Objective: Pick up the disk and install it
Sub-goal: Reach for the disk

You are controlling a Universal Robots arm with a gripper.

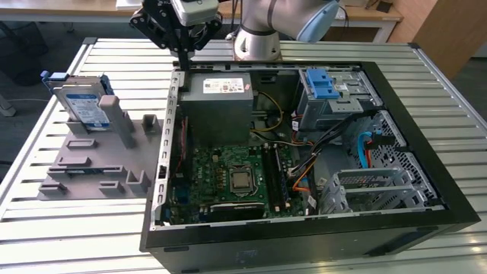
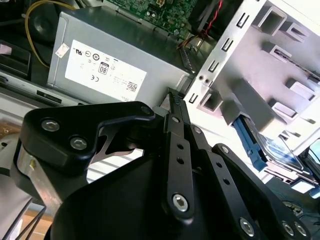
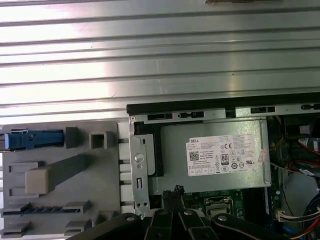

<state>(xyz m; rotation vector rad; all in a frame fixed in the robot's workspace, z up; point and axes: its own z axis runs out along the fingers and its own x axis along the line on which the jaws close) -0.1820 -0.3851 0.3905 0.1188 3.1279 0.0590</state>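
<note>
The tool (image 2: 173, 97) is met first, its black linkage closest to the lens in both wrist views. Its fingers are pressed together at the tips w/ nothing pinched betw. them. It is held in the air over the side wall of the open PC case (image 1: 304, 242), w/ the grey PSU box (image 1: 216, 105) just below & beside it. The disk (image 1: 82, 105) is found well apart from the tool, outside the case & lower down. It is stood upright on edge in a grey slotted fixture (image 1: 84, 171) on the slatted metal desk (image 1: 68, 240), w/ blue side rails & label visible, and is touched by nothing but the fixture. No part of the task can therefore be counted as done: the pick-up is not yet made & the install not yet begun, so grasp, carry & seating are all judged to be left. Inside the case, farther from the tool than the PSU box, a drive cage (image 1: 339, 103) w/ a blue latch (image 1: 323, 85) & a second metal cage (image 1: 373, 185) are seen. Which of them is meant for the disk cannot be told.
</note>
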